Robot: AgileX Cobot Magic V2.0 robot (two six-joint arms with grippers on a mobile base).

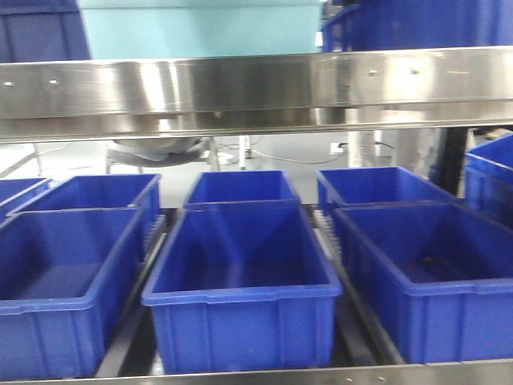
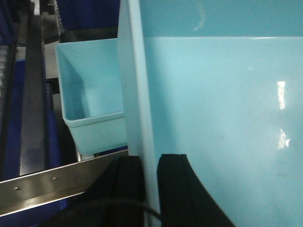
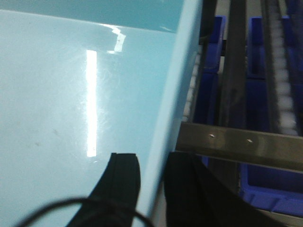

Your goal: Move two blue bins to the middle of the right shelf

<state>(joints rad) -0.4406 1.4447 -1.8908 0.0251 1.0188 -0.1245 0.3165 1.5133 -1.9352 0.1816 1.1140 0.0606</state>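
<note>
Stainless rail (image 1: 240,84) spans the front view, with dark bins (image 1: 240,273) standing in rows below it. Above the rail shows a pale bin (image 1: 200,28); whether it rests on anything cannot be told. The left gripper (image 2: 150,161) is clamped across one wall of this bin, a finger on each face. The right gripper (image 3: 152,163) clamps the opposite wall likewise. A second pale bin (image 2: 90,90) sits beyond the rail, just beside the held one.

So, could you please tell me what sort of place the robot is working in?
Probably a warehouse or factory storeroom: a stainless-steel rack with roller tracks, rows of dark blue bins on it, and a pale blue bin above its rail.
</note>
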